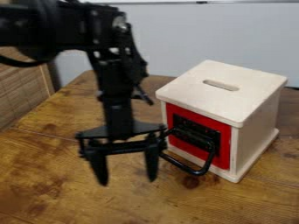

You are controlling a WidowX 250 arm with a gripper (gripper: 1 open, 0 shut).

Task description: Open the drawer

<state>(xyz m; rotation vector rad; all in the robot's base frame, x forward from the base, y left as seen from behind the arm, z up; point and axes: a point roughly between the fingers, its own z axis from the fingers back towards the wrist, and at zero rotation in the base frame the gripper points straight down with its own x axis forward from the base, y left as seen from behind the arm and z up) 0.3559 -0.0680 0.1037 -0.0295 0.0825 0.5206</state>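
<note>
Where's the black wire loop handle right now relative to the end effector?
In the camera view, the black wire loop handle hangs off the red drawer front, low right of centre, just right of the open end effector.

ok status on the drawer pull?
Gripper open, empty, pointing down just left of the handle. Drawer shut, handle not yet grasped. Nothing between them.

No text, label, brand, number or sign can be read anywhere in view. The drawer front shows only plain red with a black centre plate, unmarked at this resolution.
</note>
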